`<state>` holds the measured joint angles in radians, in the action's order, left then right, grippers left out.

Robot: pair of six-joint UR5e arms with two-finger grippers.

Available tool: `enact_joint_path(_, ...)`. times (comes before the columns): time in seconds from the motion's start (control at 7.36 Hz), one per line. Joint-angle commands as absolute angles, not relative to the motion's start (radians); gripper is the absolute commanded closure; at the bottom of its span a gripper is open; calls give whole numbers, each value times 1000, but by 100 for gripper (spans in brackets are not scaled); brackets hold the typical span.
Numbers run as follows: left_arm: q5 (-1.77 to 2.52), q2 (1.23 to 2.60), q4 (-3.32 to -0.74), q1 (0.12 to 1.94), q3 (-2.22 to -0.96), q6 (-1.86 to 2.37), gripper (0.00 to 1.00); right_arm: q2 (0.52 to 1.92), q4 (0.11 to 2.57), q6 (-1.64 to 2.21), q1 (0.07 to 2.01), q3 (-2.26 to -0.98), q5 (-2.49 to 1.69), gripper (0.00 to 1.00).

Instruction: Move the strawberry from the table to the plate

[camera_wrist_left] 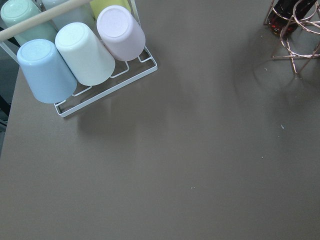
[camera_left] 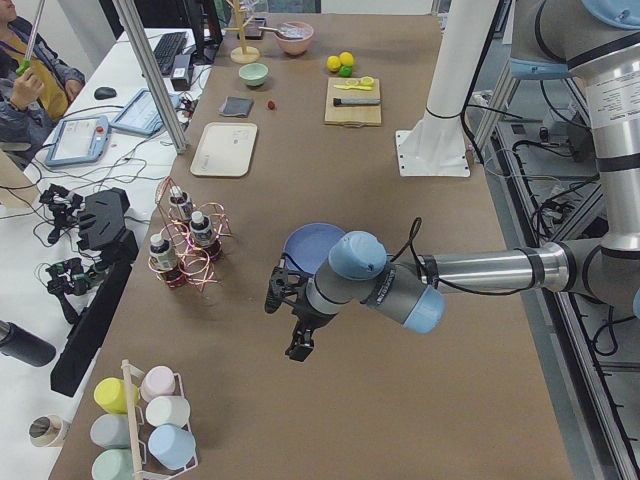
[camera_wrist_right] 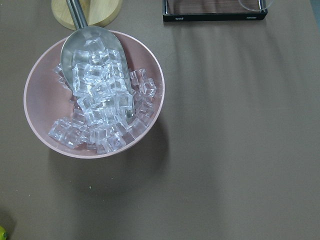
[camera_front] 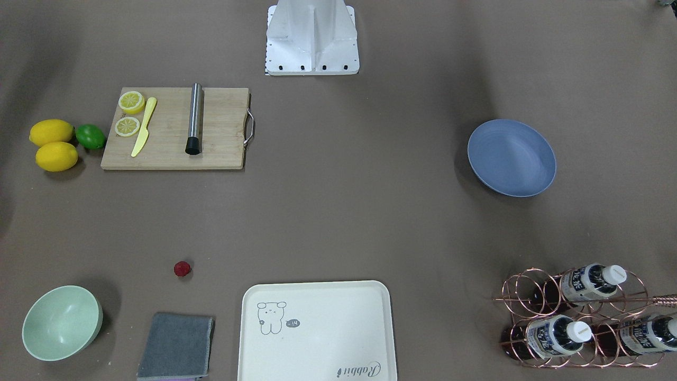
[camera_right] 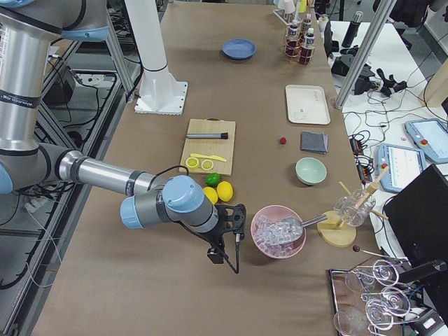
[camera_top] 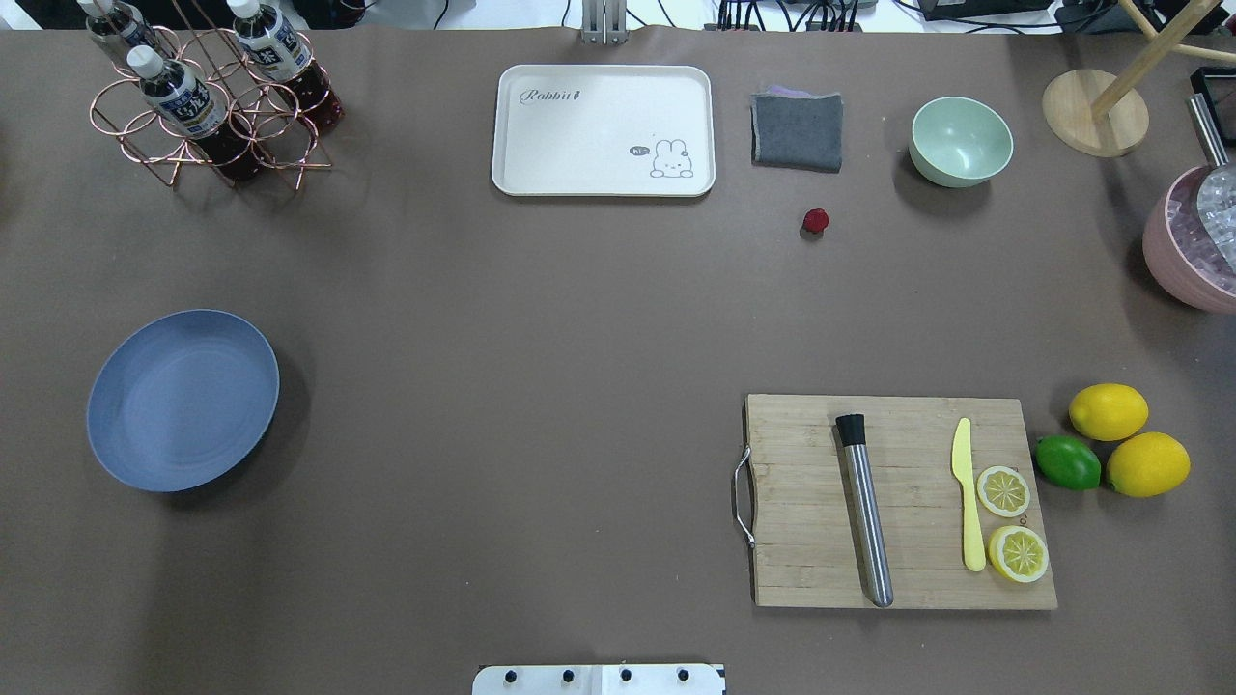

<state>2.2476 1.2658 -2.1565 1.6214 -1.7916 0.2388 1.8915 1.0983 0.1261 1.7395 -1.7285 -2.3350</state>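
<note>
The left gripper (camera_left: 296, 342) hangs above bare table (camera_top: 541, 319) at the robot's left end. It shows only in the left side view, and its fingers are spread wide. A rack of upturned pastel cups (camera_wrist_left: 85, 52) stands off to one side of it. The blue-grey plate (camera_top: 182, 399) lies close beyond it toward the table's middle, with nothing on it, and the copper bottle rack (camera_top: 208, 106) stands farther out on the operators' side.

The strawberry (camera_top: 815, 221) rests on the table well away from this gripper, in the robot's right half. It sits by itself near the grey cloth (camera_top: 797, 130) and the mint bowl (camera_top: 962, 170).

The right gripper (camera_right: 220, 253) hovers at the right end, just beside the pink bowl (camera_wrist_right: 36, 97) of ice. It is spread wide too. From it, the strawberry lies well apart, past the lemons (camera_right: 224, 190) and toward the operators' edge.
</note>
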Motion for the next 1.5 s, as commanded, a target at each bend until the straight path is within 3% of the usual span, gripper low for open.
enact_joint_path(0.0,2250,1262,-2158,1618,-1795,235,2,1894,1098,126,1740,-1733,-2335,0)
enact_joint_path(1.36,2371,1261,-2131,1617,-1784,229,3,1885,1115,114,1732,-1723,-2329,0)
